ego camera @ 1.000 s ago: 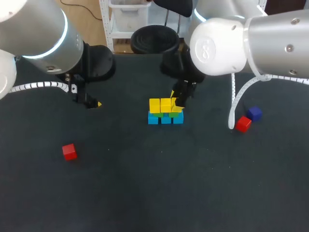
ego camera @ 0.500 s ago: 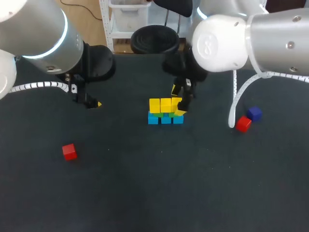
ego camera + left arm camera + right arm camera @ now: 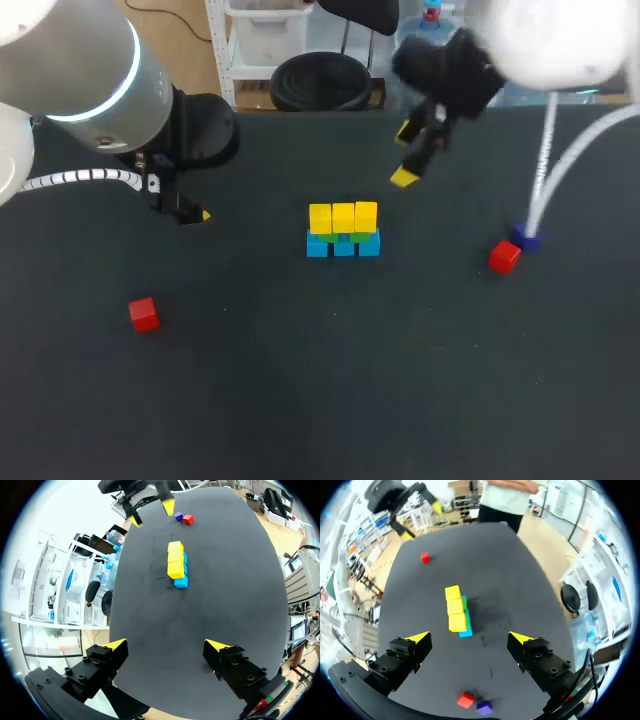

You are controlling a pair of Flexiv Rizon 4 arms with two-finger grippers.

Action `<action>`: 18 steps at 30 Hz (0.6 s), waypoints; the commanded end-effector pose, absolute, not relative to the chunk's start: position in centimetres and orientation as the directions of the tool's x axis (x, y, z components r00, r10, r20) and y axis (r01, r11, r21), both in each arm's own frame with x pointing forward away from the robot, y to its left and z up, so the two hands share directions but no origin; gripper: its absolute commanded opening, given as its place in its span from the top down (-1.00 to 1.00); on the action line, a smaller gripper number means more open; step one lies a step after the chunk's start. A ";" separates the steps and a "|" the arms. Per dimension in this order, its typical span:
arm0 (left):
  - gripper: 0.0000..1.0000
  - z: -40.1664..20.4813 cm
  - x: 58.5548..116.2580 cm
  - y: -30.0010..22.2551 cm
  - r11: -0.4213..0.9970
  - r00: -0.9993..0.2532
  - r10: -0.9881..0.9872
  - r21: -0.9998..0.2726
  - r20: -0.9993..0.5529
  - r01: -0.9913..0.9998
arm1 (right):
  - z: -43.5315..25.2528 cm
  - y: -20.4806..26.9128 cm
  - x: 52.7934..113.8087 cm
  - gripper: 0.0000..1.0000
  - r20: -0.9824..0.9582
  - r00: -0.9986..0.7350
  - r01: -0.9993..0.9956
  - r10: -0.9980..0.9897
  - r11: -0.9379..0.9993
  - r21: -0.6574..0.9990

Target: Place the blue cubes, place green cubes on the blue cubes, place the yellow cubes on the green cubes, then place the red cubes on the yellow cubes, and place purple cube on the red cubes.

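Observation:
Mid-table stands a stack in three rows: blue cubes at the base, green cubes barely showing, yellow cubes on top. My right gripper hangs open and empty behind and to the right of it; in the right wrist view the stack lies ahead of its gripper. At the far left my left gripper is open and empty, far from the stack. One red cube lies front left. Another red cube sits beside the purple cube at the right.
A white cable from my right arm hangs over the purple cube. Dark tabletop stretches open across the front, with bare room between the stack and the loose cubes on either side.
My right gripper has opened, left the third yellow cube on the stack's right end, and risen away toward the back right. The left arm has not moved.

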State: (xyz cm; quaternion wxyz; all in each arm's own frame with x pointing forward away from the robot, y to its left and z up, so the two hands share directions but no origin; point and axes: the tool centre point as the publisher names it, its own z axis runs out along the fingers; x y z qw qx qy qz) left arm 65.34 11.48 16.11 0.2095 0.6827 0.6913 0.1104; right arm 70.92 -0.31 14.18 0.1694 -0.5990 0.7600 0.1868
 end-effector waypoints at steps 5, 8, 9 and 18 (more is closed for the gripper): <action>-1.00 16.1 65.4 11.4 0.045 0.017 0.991 0.439 -0.136 0.897 | 18.8 -3.4 64.5 -1.00 -0.582 -0.305 -0.896 -0.753 0.435 -0.093; -1.00 16.1 65.4 11.4 0.045 0.017 0.991 0.439 -0.136 0.897 | 18.6 -3.7 63.3 -1.00 -0.549 -0.338 -0.883 -0.764 0.460 -0.097; -1.00 16.1 65.4 11.4 0.045 0.017 0.991 0.439 -0.136 0.897 | 18.4 -3.8 62.9 -1.00 -0.539 -0.345 -0.880 -0.769 0.464 -0.098; -1.00 16.1 65.4 11.4 0.045 0.017 0.991 0.439 -0.136 0.897 | 15.1 -4.9 60.5 -1.00 -0.428 -0.405 -0.874 -0.808 0.480 -0.079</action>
